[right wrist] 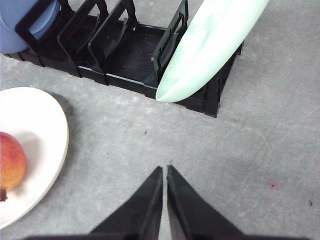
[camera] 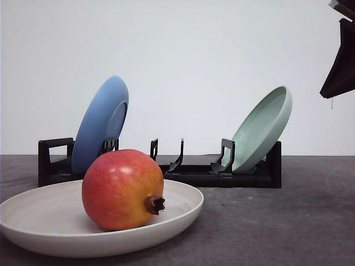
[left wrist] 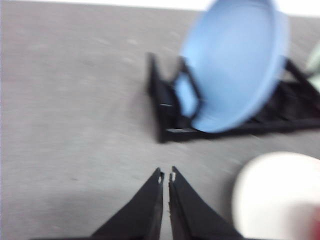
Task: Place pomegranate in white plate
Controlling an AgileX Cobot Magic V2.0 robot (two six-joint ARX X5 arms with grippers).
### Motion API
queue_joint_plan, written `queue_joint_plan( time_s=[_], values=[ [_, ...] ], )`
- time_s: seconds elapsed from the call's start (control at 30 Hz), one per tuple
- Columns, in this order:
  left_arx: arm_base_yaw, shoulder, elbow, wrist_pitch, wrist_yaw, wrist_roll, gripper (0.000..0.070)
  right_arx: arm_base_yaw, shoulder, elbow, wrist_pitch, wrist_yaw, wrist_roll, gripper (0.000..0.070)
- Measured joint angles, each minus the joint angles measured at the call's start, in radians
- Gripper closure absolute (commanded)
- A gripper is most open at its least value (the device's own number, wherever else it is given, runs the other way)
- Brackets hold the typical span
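Note:
The pomegranate (camera: 123,189) is red blending to yellow-orange, with a dark crown stub pointing right. It rests inside the white plate (camera: 183,206) at the near left of the table. The right wrist view catches the pomegranate (right wrist: 11,160) on the white plate (right wrist: 47,125), off to one side of my right gripper (right wrist: 165,171). That gripper is shut, empty and raised above bare table. My left gripper (left wrist: 166,176) is shut and empty too, over bare table, with the white plate (left wrist: 272,192) blurred beside it and a red edge of the pomegranate (left wrist: 315,226).
A black dish rack (camera: 188,172) stands behind the white plate. A blue plate (camera: 100,124) leans in its left end and a pale green plate (camera: 263,127) in its right end. A dark arm part (camera: 339,61) hangs at the upper right. Grey table lies to the right.

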Motion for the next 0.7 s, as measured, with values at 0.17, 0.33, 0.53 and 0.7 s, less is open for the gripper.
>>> queue_joint_plan(
  time_s=[0.17,0.33,0.53,0.7],
  values=[
    [0.040,-0.146,-0.148,0.083,0.000,0.000,0.0700,0.000,0.000,0.000,0.000,0.000,0.000,0.0690],
    [0.044,-0.273,-0.268,0.148,0.000,0.000,0.0700,0.000,0.000,0.000,0.001,0.000,0.000,0.0690],
    [0.057,-0.321,-0.318,0.207,-0.015,0.001,0.0700,0.000,0.000,0.000,0.001,0.000,0.000,0.0690],
    [0.067,-0.321,-0.318,0.207,-0.025,0.001,0.0700,0.000,0.000,0.000,0.015,0.000,0.000,0.0690]
  ],
)
